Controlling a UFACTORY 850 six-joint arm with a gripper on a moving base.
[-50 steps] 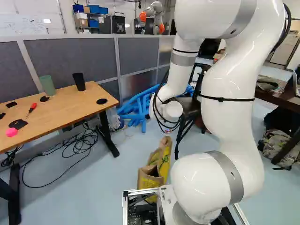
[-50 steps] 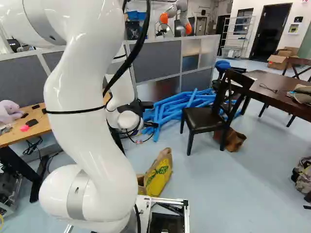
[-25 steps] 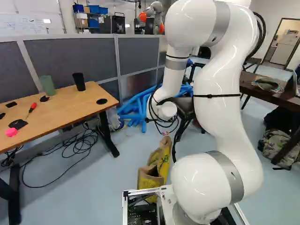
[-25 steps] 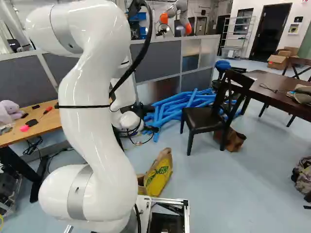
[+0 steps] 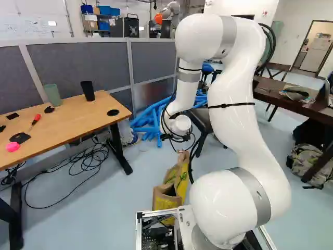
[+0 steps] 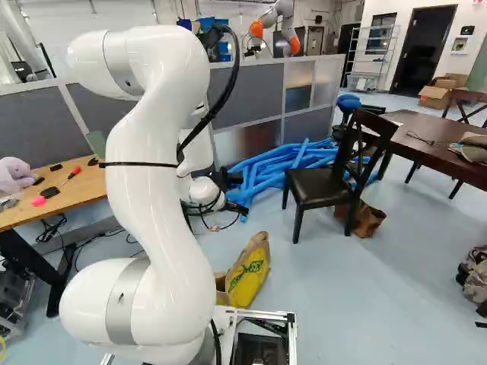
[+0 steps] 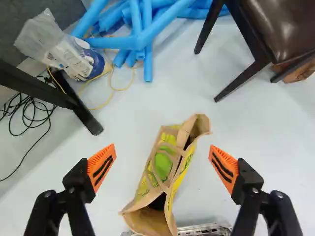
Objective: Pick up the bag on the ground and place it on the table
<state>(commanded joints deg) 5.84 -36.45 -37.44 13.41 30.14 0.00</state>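
Note:
In the right base view my gripper (image 6: pixel 227 180) shows only as dark parts beside the white wrist, above and beyond the bag. The wrist view shows the gripper (image 7: pixel 162 156) wide open, its orange pads far apart. A brown and yellow paper bag (image 6: pixel 249 278) stands on the floor just ahead of the base. Seen from the wrist, the bag (image 7: pixel 165 162) lies below and between the fingers, apart from both, its top gaping and a green thing visible inside. The light wooden table (image 5: pixel 73 125) is at the left of the left base view.
Blue tubes (image 6: pixel 270 171) lie beyond the bag by a grey partition (image 5: pixel 78 65). A dark chair (image 6: pixel 316 188) and dark table (image 6: pixel 426 144) stand to the right. Cups, a screwdriver and a pink item sit on the wooden table. Another robot (image 6: pixel 278 23) stands behind the partition.
The arm's upper joint and forearm have moved lower and, in the left base view, leftward; the wrist has shifted slightly. The base and bag have stayed put.

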